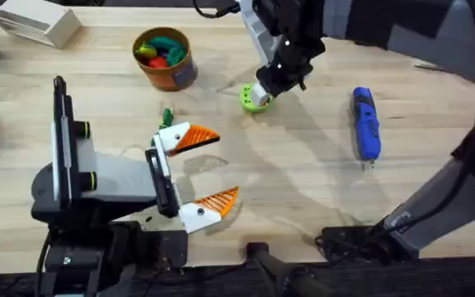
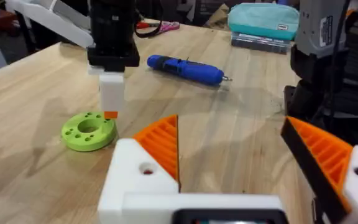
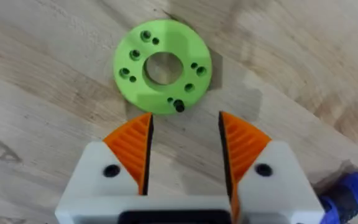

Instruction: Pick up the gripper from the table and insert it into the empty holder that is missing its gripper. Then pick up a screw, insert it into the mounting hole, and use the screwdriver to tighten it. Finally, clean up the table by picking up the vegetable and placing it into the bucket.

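My right gripper (image 1: 261, 92) hangs open just over a bright green ring (image 3: 161, 65), also seen in the left wrist view as the ring (image 2: 89, 130). A small black screw (image 3: 179, 106) sits at the ring's edge between the orange fingers (image 3: 132, 146). The blue screwdriver (image 1: 365, 124) lies on the table to the right of it. My left gripper (image 1: 228, 167) is open and empty near the front. The dark-green vegetable (image 1: 166, 116) lies just behind it. The orange bucket (image 1: 176, 76) stands at the back. The loose gripper is out of view, and every holder I see carries an orange finger.
Colourful toy vegetables (image 1: 159, 49) fill the bucket. A white rectangular box (image 1: 35, 25) stands at the back left corner. A teal pouch (image 2: 263, 18) lies on a clear plastic case at the far table edge. Bare wood lies between ring and screwdriver.
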{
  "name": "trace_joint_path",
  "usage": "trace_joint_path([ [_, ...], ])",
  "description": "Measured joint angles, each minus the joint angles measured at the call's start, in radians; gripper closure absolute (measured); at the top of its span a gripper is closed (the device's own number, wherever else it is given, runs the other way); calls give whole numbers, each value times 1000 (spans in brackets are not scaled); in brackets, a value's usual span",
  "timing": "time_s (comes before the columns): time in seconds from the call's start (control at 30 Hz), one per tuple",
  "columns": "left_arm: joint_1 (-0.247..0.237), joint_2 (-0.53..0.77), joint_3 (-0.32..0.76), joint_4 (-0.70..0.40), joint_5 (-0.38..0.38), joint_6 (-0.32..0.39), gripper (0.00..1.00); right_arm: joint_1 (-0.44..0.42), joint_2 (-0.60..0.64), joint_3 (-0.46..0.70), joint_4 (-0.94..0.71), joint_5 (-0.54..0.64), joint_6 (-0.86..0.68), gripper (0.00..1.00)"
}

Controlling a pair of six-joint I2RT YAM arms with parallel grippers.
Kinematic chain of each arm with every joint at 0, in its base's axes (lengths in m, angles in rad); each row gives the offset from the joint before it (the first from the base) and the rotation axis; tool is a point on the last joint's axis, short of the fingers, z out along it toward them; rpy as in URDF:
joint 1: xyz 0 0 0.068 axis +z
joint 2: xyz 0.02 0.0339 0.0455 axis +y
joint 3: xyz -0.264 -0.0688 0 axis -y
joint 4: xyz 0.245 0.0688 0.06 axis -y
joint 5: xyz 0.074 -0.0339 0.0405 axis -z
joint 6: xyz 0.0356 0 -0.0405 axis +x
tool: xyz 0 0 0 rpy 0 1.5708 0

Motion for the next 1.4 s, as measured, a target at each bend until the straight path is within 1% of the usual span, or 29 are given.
trace_joint_path([
  [0.2, 0, 0, 0, 0, 0, 0, 14, 0, 1, 0, 0, 0, 4, 431],
  [0.33, 0, 0, 0, 0, 0, 0, 15, 0, 1, 0, 4, 0, 8, 460],
  [0.8, 0, 0, 0, 0, 0, 0, 15, 5, 1, 0, 19, 0, 19, 471],
  [1.07, 0, 0, 0, 0, 0, 0, 15, 5, 41, -1, 20, 0, 19, 476],
  [1.23, 0, 0, 0, 0, 0, 0, 15, 5, 44, -2, 22, 0, 19, 479],
  [1.4, 0, 0, 0, 0, 0, 0, 15, 5, 44, -2, 23, 0, 19, 514],
])
